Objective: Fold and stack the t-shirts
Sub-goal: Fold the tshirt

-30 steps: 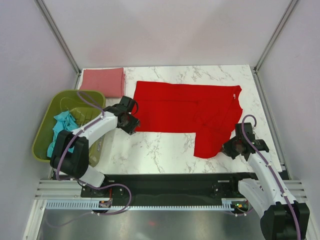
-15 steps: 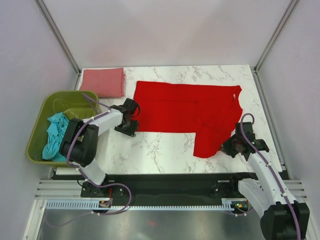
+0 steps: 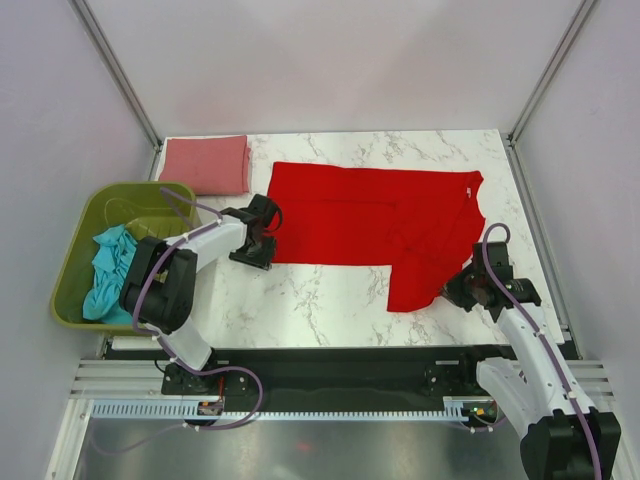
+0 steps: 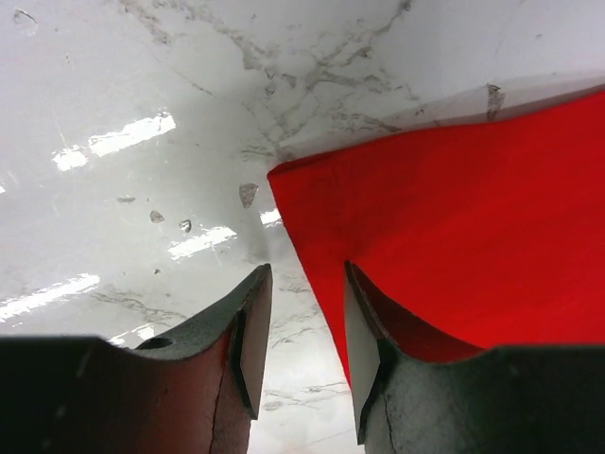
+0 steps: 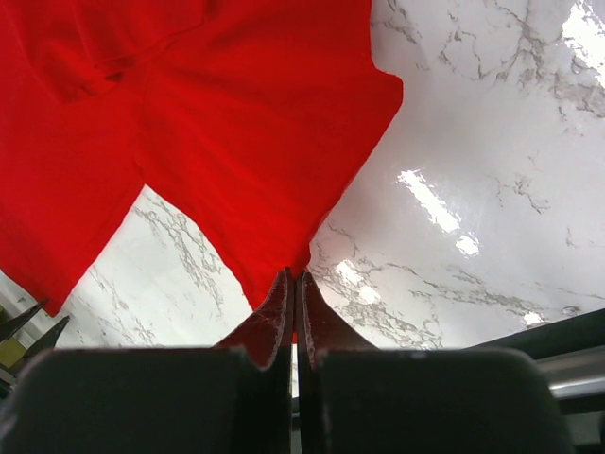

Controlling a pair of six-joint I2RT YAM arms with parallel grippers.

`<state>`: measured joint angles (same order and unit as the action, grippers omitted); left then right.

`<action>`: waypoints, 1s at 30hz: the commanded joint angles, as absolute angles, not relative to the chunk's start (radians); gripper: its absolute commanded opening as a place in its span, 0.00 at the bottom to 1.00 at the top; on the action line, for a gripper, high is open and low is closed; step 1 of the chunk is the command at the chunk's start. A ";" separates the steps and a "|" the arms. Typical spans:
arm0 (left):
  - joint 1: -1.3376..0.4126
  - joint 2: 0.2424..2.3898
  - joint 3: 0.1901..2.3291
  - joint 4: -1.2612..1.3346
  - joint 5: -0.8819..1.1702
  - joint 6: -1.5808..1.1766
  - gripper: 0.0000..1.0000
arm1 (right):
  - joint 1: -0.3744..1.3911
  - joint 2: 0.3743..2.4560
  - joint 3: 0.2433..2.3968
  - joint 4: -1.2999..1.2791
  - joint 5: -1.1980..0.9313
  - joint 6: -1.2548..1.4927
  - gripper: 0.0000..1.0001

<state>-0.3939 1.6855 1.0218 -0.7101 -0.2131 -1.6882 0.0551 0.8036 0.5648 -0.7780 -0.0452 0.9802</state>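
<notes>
Basket (image 3: 72, 285) farther from left hand (image 4: 304, 270) now

Bright, even overhead light in every view. Top view is sharp, with faint soft shadows and frame posts (image 3: 115, 70) leaning at the edges from the wide-angle lens. Left wrist: white glare streaks on the glossy tabletop (image 4: 123, 142), grey shadow along the red t-shirt (image 4: 454, 218) edge, left fingers (image 4: 250, 331) dark and slightly soft. Right wrist: glare patches at right, right fingers (image 5: 279, 322) dim, red-tinted and out of focus. Red oversaturated, folds barely readable.
</notes>
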 commanded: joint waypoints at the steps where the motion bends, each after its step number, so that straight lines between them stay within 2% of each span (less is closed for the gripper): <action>1: -0.403 1.661 1.072 -0.745 -0.301 -1.773 0.43 | 0.060 0.804 0.603 -0.759 -0.029 0.966 0.00; 13: -0.411 1.752 1.072 -0.773 -0.276 -1.821 0.42 | 0.058 0.811 0.637 -0.758 0.041 0.968 0.00; 14: -0.411 1.753 1.069 -0.775 -0.273 -1.824 0.41 | 0.058 0.810 0.643 -0.771 0.079 0.966 0.00; 17: -0.411 1.749 1.068 -0.775 -0.285 -1.821 0.26 | 0.058 0.796 0.676 -0.808 0.129 0.953 0.00; 18: -0.411 1.747 1.071 -0.775 -0.293 -1.816 0.11 | 0.058 0.790 0.687 -0.818 0.138 0.950 0.00; 20: -0.411 1.737 1.077 -0.775 -0.310 -1.792 0.02 | 0.060 0.764 0.712 -0.850 0.170 0.936 0.00; 24: -0.429 1.684 1.078 -0.776 -0.351 -1.752 0.02 | 0.058 0.721 0.742 -0.929 0.262 0.905 0.00; 30: -0.500 1.585 1.049 -0.776 -0.416 -1.735 0.02 | 0.058 0.680 0.790 -1.026 0.291 0.876 0.00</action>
<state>-0.4759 1.6611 1.0569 -0.7612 -0.3283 -1.7565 0.0551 0.6949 0.7383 -0.9440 0.2283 0.9085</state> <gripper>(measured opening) 0.029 0.010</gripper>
